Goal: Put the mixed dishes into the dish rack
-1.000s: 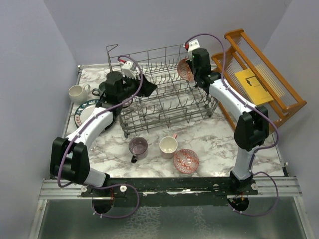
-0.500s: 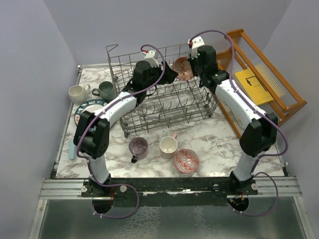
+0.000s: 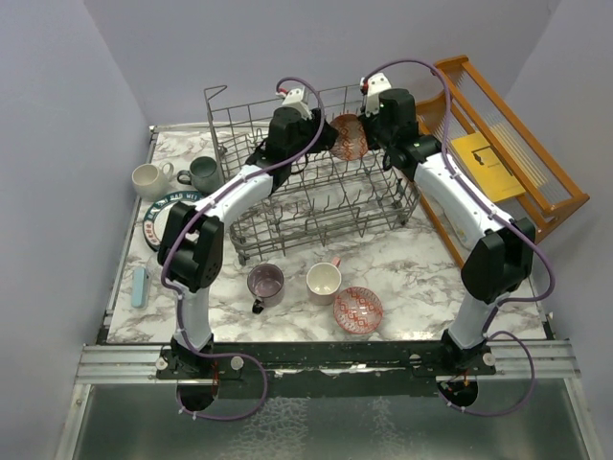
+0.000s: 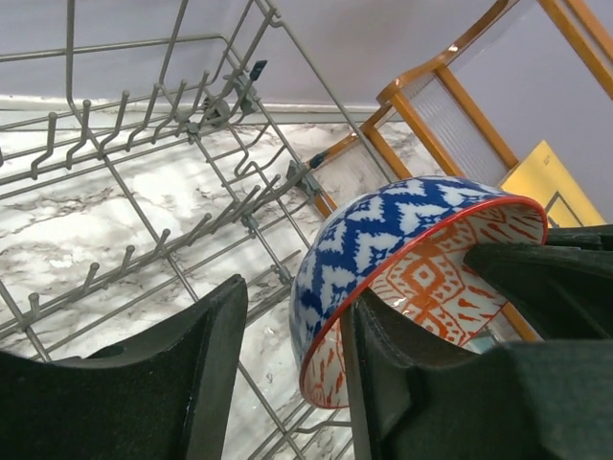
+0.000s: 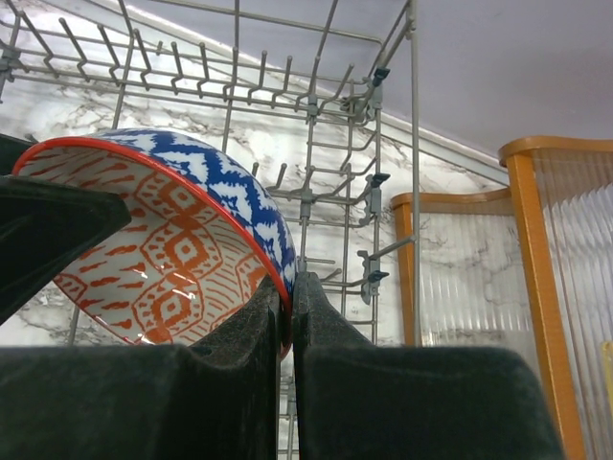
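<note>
**Top view:** My right gripper (image 3: 370,132) holds a patterned bowl (image 3: 347,137) on edge above the far end of the grey wire rack (image 3: 316,206). My left gripper (image 3: 321,144) sits just beside the bowl on its other side. I see no dish in the rack. On the table are a second bowl (image 3: 357,307), a purple mug (image 3: 265,283), a cream mug (image 3: 324,281), a white mug (image 3: 148,178), a grey-green mug (image 3: 203,173) and a plate (image 3: 163,216). That makes two bowls, four mugs and one plate.

**Left wrist view:** My left gripper (image 4: 292,321) has its fingers spread apart. The bowl (image 4: 383,240) has its rim at the edge of the gap, ungripped.

**Right wrist view:** My right gripper (image 5: 285,292) is clenched on the rim of the bowl (image 5: 163,240), with tines beyond.

I judge this to be the first bowl going in. Next my left gripper needs to close on it and my right to let go.
</note>
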Available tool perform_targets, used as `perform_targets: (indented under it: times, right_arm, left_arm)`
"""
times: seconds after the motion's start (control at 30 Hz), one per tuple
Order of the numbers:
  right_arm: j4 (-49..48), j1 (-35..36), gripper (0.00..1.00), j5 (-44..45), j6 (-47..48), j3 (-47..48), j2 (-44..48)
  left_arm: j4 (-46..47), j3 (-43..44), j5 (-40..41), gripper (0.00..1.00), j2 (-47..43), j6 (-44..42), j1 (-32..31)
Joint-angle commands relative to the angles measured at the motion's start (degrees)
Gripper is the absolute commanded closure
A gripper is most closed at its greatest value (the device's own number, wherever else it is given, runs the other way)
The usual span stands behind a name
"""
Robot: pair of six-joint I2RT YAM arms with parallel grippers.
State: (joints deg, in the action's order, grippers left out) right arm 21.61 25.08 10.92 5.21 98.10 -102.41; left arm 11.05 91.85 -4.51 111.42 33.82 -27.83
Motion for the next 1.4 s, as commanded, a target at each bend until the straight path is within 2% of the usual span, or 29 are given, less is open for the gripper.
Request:
perform_targets:
  times: [0.0, 0.1, 0.27, 0.3, 0.43, 0.47, 0.53, 0.6, 0.87, 0.97, 1.37]
  right_arm:
    - [-1.00, 0.32, 0.99, -5.02, -1.89, 0.99, 3.99]
    - [0.08, 0.32, 0.99, -8.02, -2.14, 0.96, 4.28]
    - [0.97, 0.32, 0.96, -14.59, -0.48, -0.74, 6.38]
    - [1.34, 0.32, 0.85, -15.64, 0.19, -0.99, 6.93]
    - [3.10, -0.21, 0.32, -21.95, 3.51, -2.32, 9.84]
    - [3.42, -0.43, 0.23, -24.59, 4.32, -2.98, 10.68]
    - [4.99, -0.98, 0.10, -30.88, 6.05, -3.72, 12.11]
    - [6.35, -1.96, 0.02, -36.38, 5.91, -3.88, 12.86]
    - [4.34, -10.95, 0.00, -64.07, -2.89, -5.40, 13.63]
    - [2.00, -11.21, 0.00, -69.12, -7.12, -7.02, 13.27]
    - [0.29, -11.19, 0.00, -68.87, -15.93, -5.17, 7.76]
  left_arm:
    - [-2.32, 2.83, 1.11, 0.66, 1.51, -1.47, -0.36]
    - [-3.12, 4.05, -0.13, 1.00, 2.21, -2.34, -0.36]
    - [-0.75, 2.11, -2.18, 1.00, 0.76, -1.51, -0.26]
    - [0.30, 1.23, -2.87, 1.00, 0.16, -1.00, -0.06]
    - [5.39, -3.38, -6.91, 1.00, -3.26, 2.24, 1.60]
    - [6.52, -4.67, -7.99, 1.00, -4.15, 3.01, 2.04]
    - [8.80, -7.31, -9.82, 1.00, -6.12, 4.48, 2.97]
    - [10.95, -9.97, -11.43, 1.00, -7.88, 5.39, 3.66]
    - [21.22, -18.41, -21.29, 1.00, -12.04, 12.32, 6.86]
    - [23.14, -18.79, -23.89, 1.00, -11.89, 13.10, 7.09]
    - [28.82, -17.59, -29.28, 1.00, -8.97, 18.44, 7.05]
